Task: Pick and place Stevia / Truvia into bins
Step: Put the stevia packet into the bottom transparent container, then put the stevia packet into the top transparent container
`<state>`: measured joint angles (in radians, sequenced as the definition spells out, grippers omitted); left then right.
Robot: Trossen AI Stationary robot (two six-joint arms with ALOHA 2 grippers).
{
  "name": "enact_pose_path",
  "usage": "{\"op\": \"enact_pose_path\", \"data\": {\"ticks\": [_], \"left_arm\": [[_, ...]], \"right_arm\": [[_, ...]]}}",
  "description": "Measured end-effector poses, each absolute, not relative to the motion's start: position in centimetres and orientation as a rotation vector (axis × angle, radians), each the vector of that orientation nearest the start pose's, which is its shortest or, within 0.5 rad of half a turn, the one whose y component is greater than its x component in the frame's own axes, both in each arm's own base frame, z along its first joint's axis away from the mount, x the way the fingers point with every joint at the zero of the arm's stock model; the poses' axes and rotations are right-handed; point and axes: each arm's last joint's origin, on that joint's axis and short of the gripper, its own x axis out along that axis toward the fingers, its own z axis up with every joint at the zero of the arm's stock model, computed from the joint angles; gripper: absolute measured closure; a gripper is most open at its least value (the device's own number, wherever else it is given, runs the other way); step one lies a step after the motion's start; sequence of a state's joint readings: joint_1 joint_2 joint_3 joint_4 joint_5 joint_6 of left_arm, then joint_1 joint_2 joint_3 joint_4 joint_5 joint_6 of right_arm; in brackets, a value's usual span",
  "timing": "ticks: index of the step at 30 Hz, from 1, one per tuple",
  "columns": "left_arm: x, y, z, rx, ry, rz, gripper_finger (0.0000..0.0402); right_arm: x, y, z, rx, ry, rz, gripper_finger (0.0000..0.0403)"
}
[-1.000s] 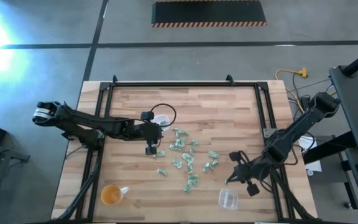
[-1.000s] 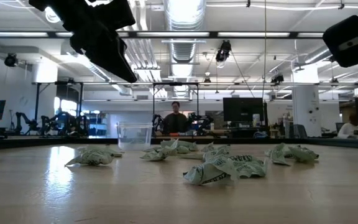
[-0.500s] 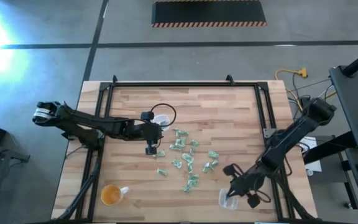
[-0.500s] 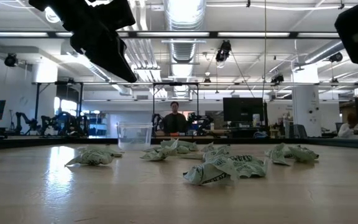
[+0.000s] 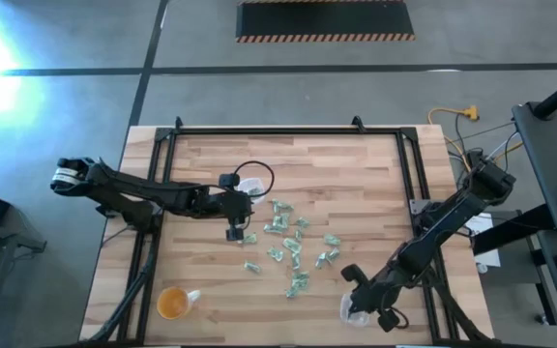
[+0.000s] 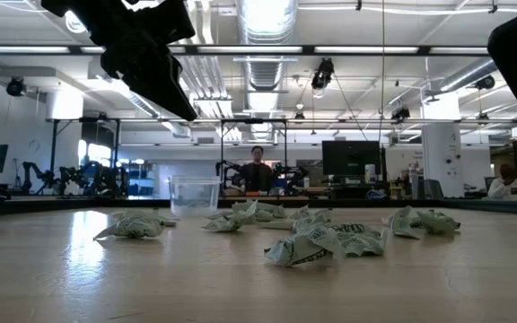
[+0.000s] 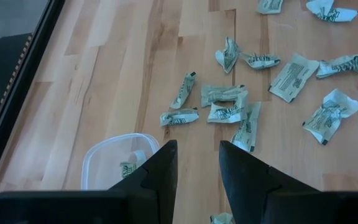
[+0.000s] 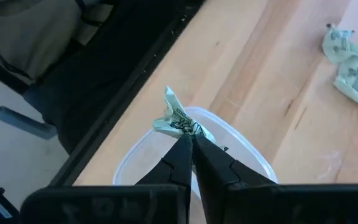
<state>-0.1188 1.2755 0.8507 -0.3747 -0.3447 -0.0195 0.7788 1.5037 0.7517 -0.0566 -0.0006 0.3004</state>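
Several crumpled pale green and white Stevia packets (image 5: 293,251) lie scattered mid-table, also seen in the left wrist view (image 7: 225,102) and the low view (image 6: 321,244). My left gripper (image 5: 234,233) hovers open over the pile's left side, its fingers (image 7: 160,171) apart above bare wood. One clear bin (image 5: 250,186) stands just beyond it and has a packet (image 7: 128,168) inside. My right gripper (image 5: 356,291) is shut on a packet, right above the second clear bin (image 8: 241,155) near the table's near right corner. My right gripper pinches one crumpled packet (image 8: 180,122) between its two fingertips (image 8: 182,149). Most of the packet sticks out past the tips. It is lifted clear, held over the open mouth of the clear bin (image 5: 352,309).
An orange-tinted round cup (image 5: 172,304) stands near the near left corner. A black metal frame (image 5: 288,130) runs around the table's far and side edges. Bare wood lies along the far side and between the pile and the orange cup.
My right gripper has moved toward the near edge and a little to the left, carrying the packet from beside the pile to a spot above the near right clear bin. It stayed shut.
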Motion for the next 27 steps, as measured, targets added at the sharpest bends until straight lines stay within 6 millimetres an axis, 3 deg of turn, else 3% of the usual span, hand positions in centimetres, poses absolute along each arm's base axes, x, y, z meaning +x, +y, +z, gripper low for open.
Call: {"op": "enact_pose_path", "data": {"ticks": [14, 27], "left_arm": [[25.6, -2.05, 23.96, 0.167, 0.784, 0.222, 0.0299], [25.59, -2.06, 23.96, 0.166, 0.784, 0.222, 0.0299]], "right_arm": [[20.46, 20.08, 17.66, -0.044, 0.853, 0.581, 0.039], [20.35, 20.08, 17.72, -0.06, 0.849, 0.594, 0.0322]]}}
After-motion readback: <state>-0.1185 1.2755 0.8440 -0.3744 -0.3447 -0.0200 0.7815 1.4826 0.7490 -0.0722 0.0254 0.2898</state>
